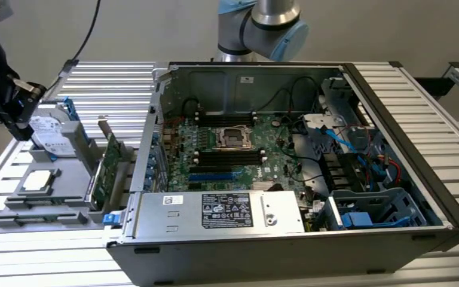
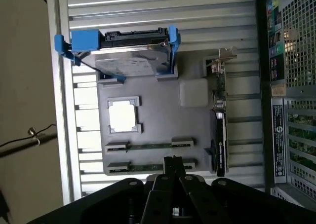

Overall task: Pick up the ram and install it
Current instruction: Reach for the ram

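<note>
**The ram** (image 2: 145, 166) — a thin green stick — rests in a slotted holder of the grey tray (image 2: 163, 120), with a second stick (image 2: 148, 146) lying parallel just beside it. In the exterior view the tray sits at nine o'clock of the open computer case (image 1: 389, 119), and the sticks lie along the tray's six o'clock edge. The processor chip (image 2: 123, 116), hard drive (image 2: 128, 61) and expansion card (image 2: 219, 125) share the tray.

**Step in hand:** judged to be the approach to the pick, with nothing lifted yet. The gripper (image 2: 173, 161) is clenched on nothing, its tips above the ram and apart from it. A grasp would call for parted jaws straddling the stick's thin edge, squarely aligned.

**Pose:** the arm's blue-capped joint (image 1: 262, 24) stands at twelve o'clock behind the case — the wrist hangs at ten o'clock, pointing down at the tray. The motherboard's black slots (image 1: 225, 156) appear vacant.
</note>
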Tool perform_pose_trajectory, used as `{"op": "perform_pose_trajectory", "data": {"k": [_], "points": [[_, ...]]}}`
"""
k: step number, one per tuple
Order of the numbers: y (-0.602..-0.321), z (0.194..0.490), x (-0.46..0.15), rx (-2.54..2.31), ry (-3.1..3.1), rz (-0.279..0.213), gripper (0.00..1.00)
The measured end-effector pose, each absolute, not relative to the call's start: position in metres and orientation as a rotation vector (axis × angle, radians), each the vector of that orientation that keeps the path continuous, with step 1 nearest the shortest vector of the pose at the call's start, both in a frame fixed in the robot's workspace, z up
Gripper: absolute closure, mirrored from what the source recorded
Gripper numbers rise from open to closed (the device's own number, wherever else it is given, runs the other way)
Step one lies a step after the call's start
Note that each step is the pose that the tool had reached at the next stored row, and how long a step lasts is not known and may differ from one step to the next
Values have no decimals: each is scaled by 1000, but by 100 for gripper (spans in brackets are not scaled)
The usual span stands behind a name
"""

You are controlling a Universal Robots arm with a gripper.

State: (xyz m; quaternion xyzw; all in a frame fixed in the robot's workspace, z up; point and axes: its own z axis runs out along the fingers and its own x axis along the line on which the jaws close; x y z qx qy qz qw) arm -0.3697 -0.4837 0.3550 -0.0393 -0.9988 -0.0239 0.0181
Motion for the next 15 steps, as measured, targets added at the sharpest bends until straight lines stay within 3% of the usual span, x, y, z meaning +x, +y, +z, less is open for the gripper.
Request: {"op": "perform_pose_trajectory", "data": {"k": [15], "points": [[-489,353,-381,-121,-3100,-73,89]]}}
